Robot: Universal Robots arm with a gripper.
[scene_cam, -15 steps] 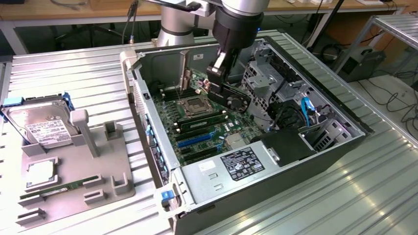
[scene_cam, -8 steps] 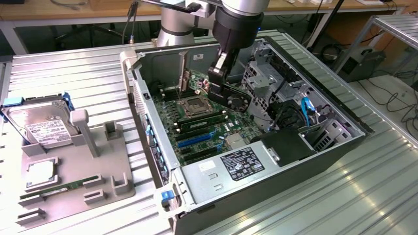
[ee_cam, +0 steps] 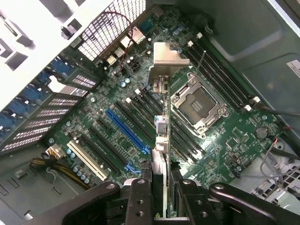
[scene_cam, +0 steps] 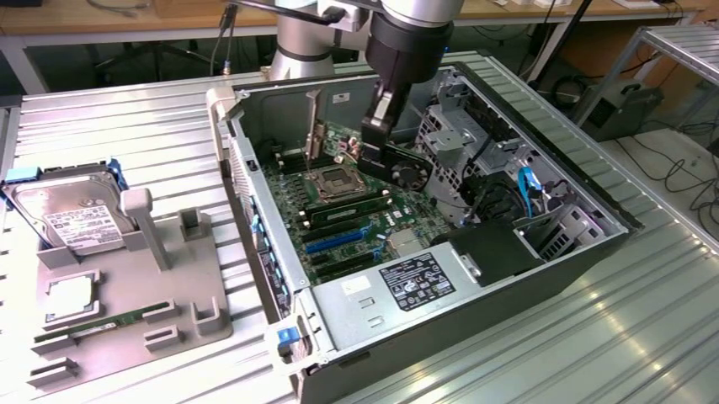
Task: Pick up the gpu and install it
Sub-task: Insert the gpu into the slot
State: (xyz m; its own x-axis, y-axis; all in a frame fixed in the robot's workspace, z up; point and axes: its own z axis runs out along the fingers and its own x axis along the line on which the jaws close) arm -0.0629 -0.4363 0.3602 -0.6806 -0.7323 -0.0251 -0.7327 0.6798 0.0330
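The gpu [scene_cam: 407, 171], a black card with a round fan and a silver end bracket [scene_cam: 313, 126], hangs inside the open computer case over the motherboard [scene_cam: 348, 219]. My gripper [scene_cam: 378, 135] is shut on its upper edge. In the wrist view the gpu [ee_cam: 161, 126] runs edge-on away from my gripper [ee_cam: 163, 197], with its bracket [ee_cam: 171, 58] toward the case's rear wall. It lies between the blue slot [ee_cam: 126, 131] and the CPU socket [ee_cam: 199, 105]. I cannot tell whether its lower edge touches a slot.
The drive cage [scene_cam: 450, 143] and loose cables stand close beside the card, and the power supply [scene_cam: 416, 282] fills the near end of the case. At the exterior view's left, a grey fixture [scene_cam: 168, 295] holds a hard drive [scene_cam: 67, 215], a processor [scene_cam: 70, 296] and a RAM stick [scene_cam: 96, 326].
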